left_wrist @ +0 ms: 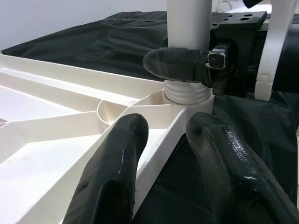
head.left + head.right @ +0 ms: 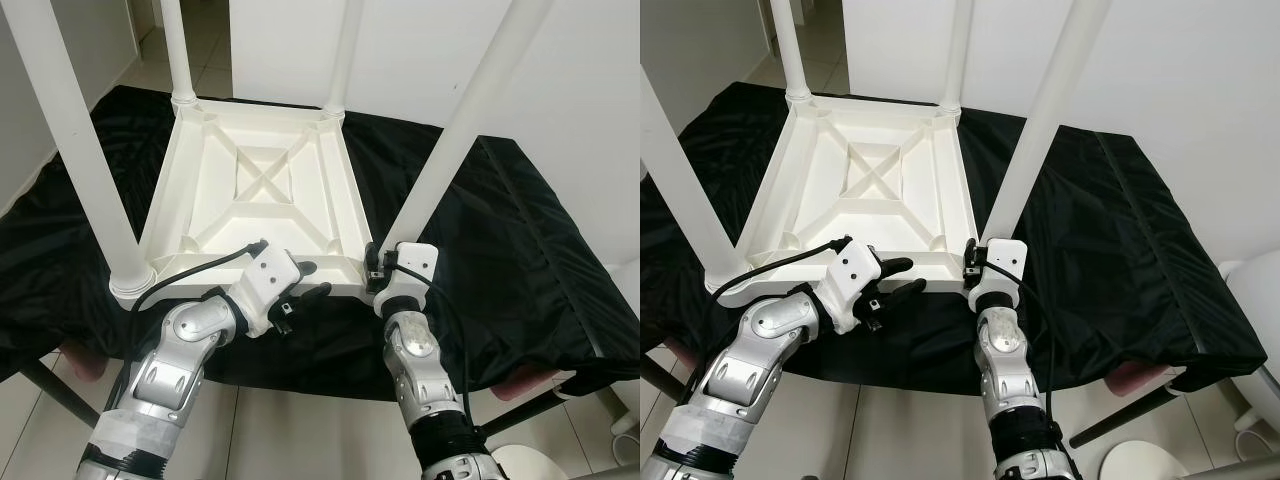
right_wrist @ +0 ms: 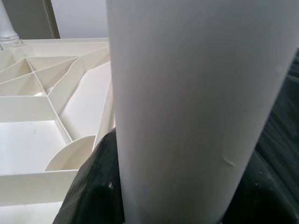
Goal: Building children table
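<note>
A white plastic tabletop (image 2: pixel 255 195) lies upside down on a black cloth (image 2: pixel 520 250) that covers a raised surface, its ribbed underside facing up with a cross-shaped brace at the middle. Four white legs rise from its corners: two at the far corners, one at the near corner on the robot's left (image 2: pixel 75 150), and one at the near corner on the robot's right (image 2: pixel 455 130). The right gripper (image 2: pixel 378 262) is at that near right corner of the tabletop, its black fingers clenched round the base of the near right leg just above the ribbed collar where the leg meets the socket; the right wrist view shows the leg's white tube close up with a black finger (image 3: pixel 96 186) wrapped against it. The left gripper (image 2: pixel 305 285) is at the tabletop's near edge, just beside the right gripper, its two fingers (image 1: pixel 112 177) spread apart and straddling the edge wall, one inside the rim and one outside, not visibly pressing on it.
</note>
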